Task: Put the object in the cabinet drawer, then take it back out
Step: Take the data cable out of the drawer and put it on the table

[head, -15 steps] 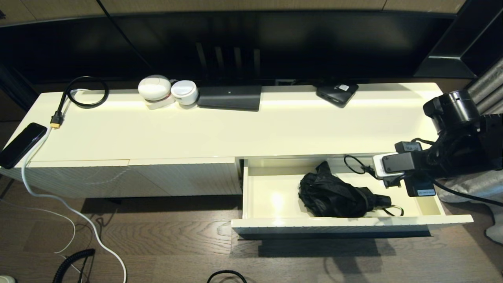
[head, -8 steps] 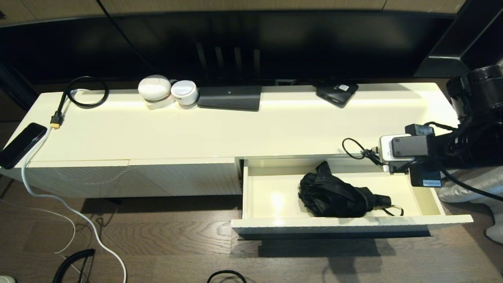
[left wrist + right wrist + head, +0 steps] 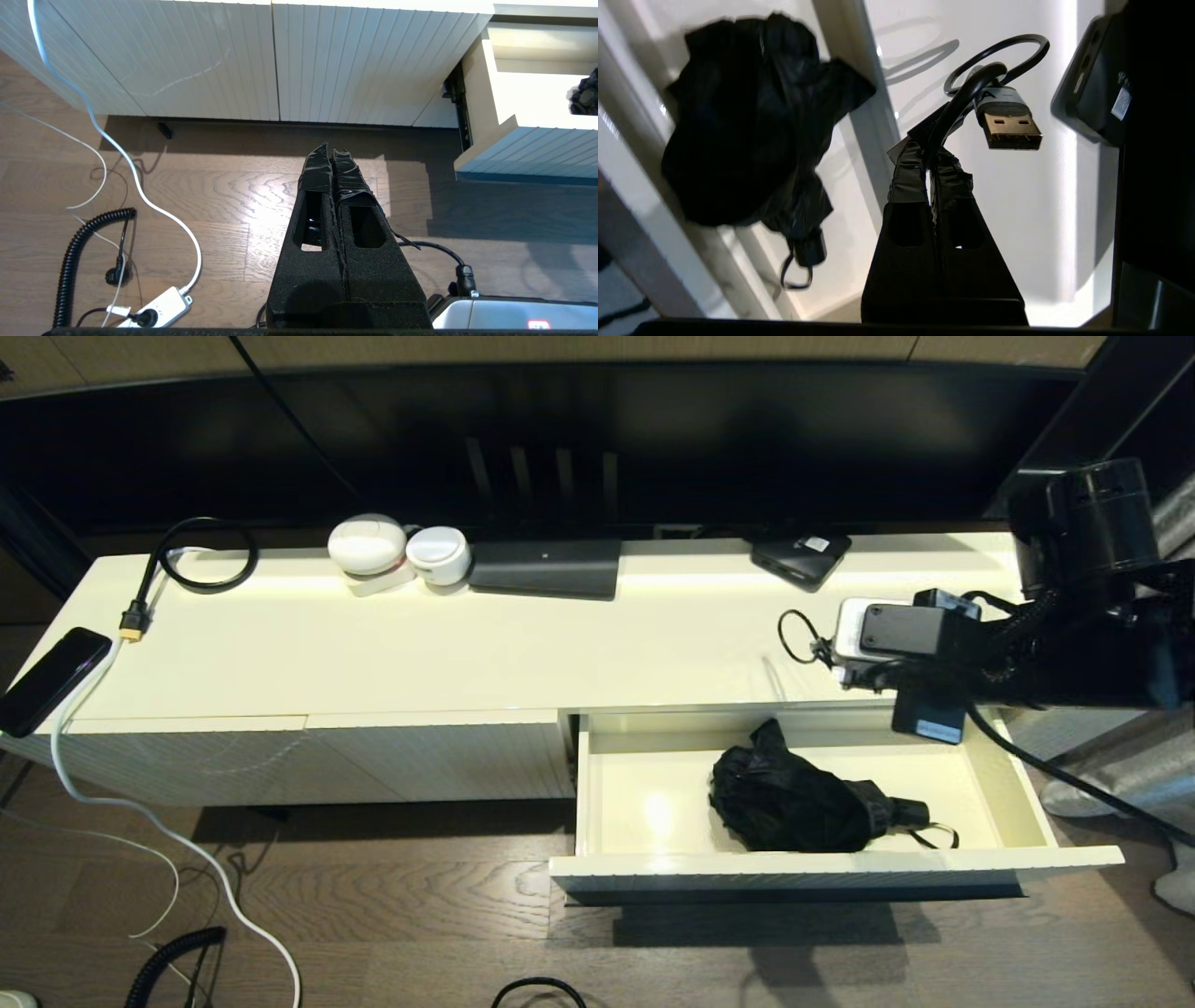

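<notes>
The cabinet drawer point(image 3: 840, 875) stands pulled open at the lower right, and its end also shows in the left wrist view point(image 3: 514, 144). A black folded umbrella point(image 3: 803, 803) point(image 3: 747, 116) lies inside it. My right gripper point(image 3: 930, 151) is shut on a short black USB cable point(image 3: 1008, 122), whose loop point(image 3: 795, 639) hangs above the cabinet top just behind the drawer. In the head view the right gripper point(image 3: 829, 658) is mostly hidden under its wrist camera. My left gripper point(image 3: 332, 151) is shut and empty, low over the wooden floor in front of the cabinet.
On the cabinet top are a small black box point(image 3: 801, 558) point(image 3: 1092, 84), a flat black device point(image 3: 546, 567), two white round gadgets point(image 3: 397, 553), a coiled black cable point(image 3: 201, 555) and a phone point(image 3: 51, 679). Cables and a power strip point(image 3: 154, 310) lie on the floor.
My right gripper has risen from over the drawer's right end and moved back and left, carrying the USB cable above the cabinet top. The umbrella has stayed in the drawer.
</notes>
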